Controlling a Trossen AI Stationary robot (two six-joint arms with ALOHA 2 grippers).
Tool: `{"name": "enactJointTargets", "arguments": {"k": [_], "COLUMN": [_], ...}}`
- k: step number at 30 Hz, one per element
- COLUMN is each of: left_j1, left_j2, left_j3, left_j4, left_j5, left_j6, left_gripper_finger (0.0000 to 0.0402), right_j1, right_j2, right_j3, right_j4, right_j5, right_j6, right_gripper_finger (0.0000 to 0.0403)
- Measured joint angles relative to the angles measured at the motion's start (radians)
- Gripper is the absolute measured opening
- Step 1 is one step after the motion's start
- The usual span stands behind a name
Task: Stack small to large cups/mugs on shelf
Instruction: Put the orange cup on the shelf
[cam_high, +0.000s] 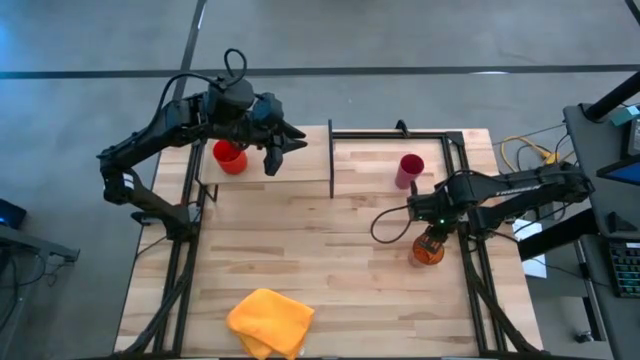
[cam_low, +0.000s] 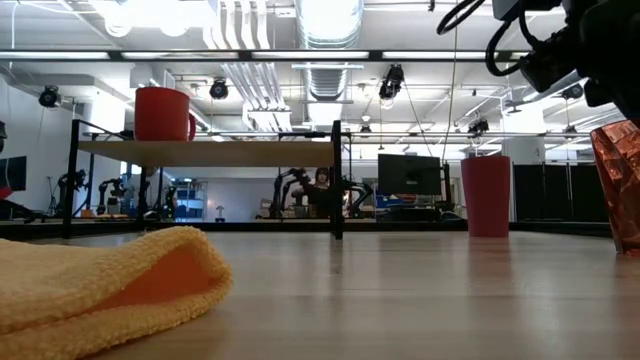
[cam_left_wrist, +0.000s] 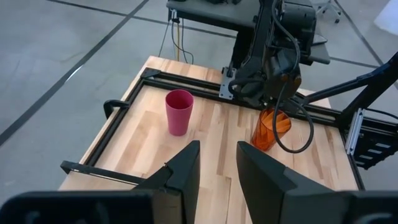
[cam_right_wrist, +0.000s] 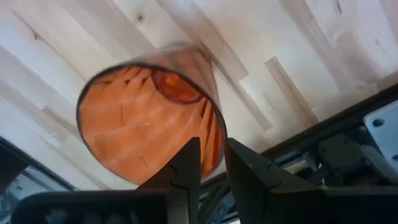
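Note:
The short red mug (cam_high: 230, 157) (cam_low: 163, 113) stands upright on the pale shelf panel (cam_high: 290, 172) (cam_low: 230, 152), near its left end. My left gripper (cam_high: 283, 150) (cam_left_wrist: 217, 165) hovers open above the shelf, just right of the mug and apart from it. The pink tumbler (cam_high: 410, 170) (cam_low: 485, 195) (cam_left_wrist: 179, 112) stands on the tabletop right of the dark divider (cam_high: 331, 160). The orange striped cup (cam_high: 428, 252) (cam_low: 618, 185) (cam_left_wrist: 270, 129) (cam_right_wrist: 146, 121) stands near the table's right edge. My right gripper (cam_high: 430, 240) (cam_right_wrist: 212, 146) is directly above it, part open astride its rim. My right gripper comes at the orange cup from above, pointing down. It straddles the cup's wall at the rim (cam_right_wrist: 217, 134), with one finger (cam_right_wrist: 186, 165) inside the cup and the other (cam_right_wrist: 249, 171) outside. The cup is upright and its base looks to be on the tabletop.
A yellow-orange cloth (cam_high: 270, 322) (cam_low: 100, 280) lies bunched at the table's near edge. Black frame rails (cam_high: 470, 200) run along the table's sides and far edge. A dark cable (cam_high: 390, 225) loops from the right arm. Bare planks lie mid-table.

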Motion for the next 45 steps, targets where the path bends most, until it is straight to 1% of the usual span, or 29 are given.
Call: {"name": "enactJointTargets", "arguments": {"k": [4,9,21,24,27,30,33,35,38,40,43,45], "left_j1": [0.0,0.0,0.001,0.001,0.001,0.001,0.001,0.001,0.001,0.001,0.001,0.001], "left_j2": [0.0,0.0,0.0,0.0,0.0,0.0,0.0,0.0,-0.001,-0.002,-0.007,-0.016], "left_j3": [0.0,0.0,0.0,0.0,0.0,0.0,0.0,0.0,0.0,0.0,0.0,0.0], "left_j4": [0.0,0.0,0.0,0.0,0.0,0.0,0.0,0.0,0.0,-0.001,-0.002,-0.005], "left_j5": [-0.005,-0.005,-0.002,0.001,0.003,0.002,0.002,0.002,0.002,0.002,0.001,-0.001], "left_j6": [0.0,0.0,0.0,0.0,0.0,0.0,0.0,-0.002,-0.003,-0.014,-0.05,-0.053], "left_gripper_finger": [0.009,0.009,0.009,0.009,0.009,0.009,0.009,0.009,0.009,0.009,0.009,0.009], "right_j1": [0.0,-0.001,-0.001,-0.001,0.0,0.0,0.0,0.0,-0.001,-0.001,-0.003,-0.015], "right_j2": [0.0,0.0,0.0,0.0,0.0,0.0,0.0,0.0,0.0,0.0,0.0,0.011], "right_j3": [-0.01,-0.025,-0.077,-0.078,-0.072,-0.049,0.023,0.094,0.226,0.32,0.452,0.534], "right_j4": [0.007,0.013,0.108,0.112,0.113,0.134,0.156,0.174,0.231,0.269,0.335,0.361], "right_j5": [0.056,0.058,0.057,0.066,0.075,0.081,0.083,0.12,0.2,0.289,0.463,0.553], "right_j6": [0.0,0.001,-0.009,-0.018,-0.028,-0.029,-0.034,-0.053,-0.133,-0.209,-0.346,-0.446], "right_gripper_finger": [0.0068,0.0068,0.0067,0.0054,0.0019,0.0012,0.0011,0.001,0.001,0.001,0.001,0.0009]}}
